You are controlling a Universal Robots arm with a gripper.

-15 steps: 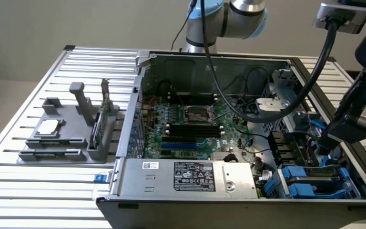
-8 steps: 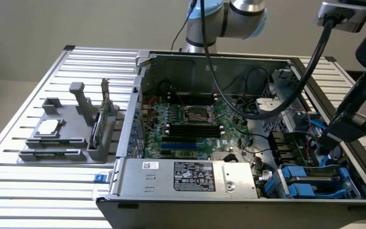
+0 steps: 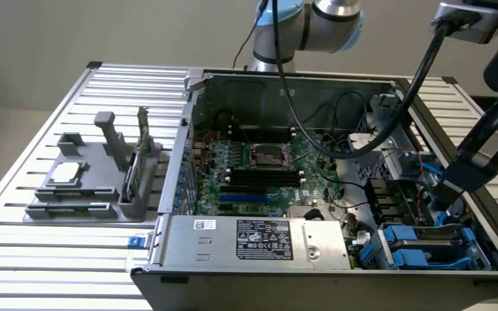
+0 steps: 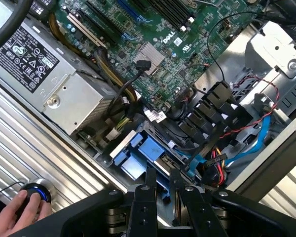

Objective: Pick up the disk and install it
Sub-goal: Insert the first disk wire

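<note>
Hand (image 4: 163, 185) above the disk (image 4: 140, 155) in its blue carrier, low in the computer's corner bay (image 3: 472, 245), apparently to seat it squarely.

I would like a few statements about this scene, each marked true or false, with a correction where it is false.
1. The computer case is open, with its circuit board in sight. True.
2. The gripper hangs over the gray tray. False: it is above the case, close to the blue-framed disk.
3. A hand touches a round button. True.
4. The tray holds nothing. False: a silver chip and a green card sit in it.
</note>
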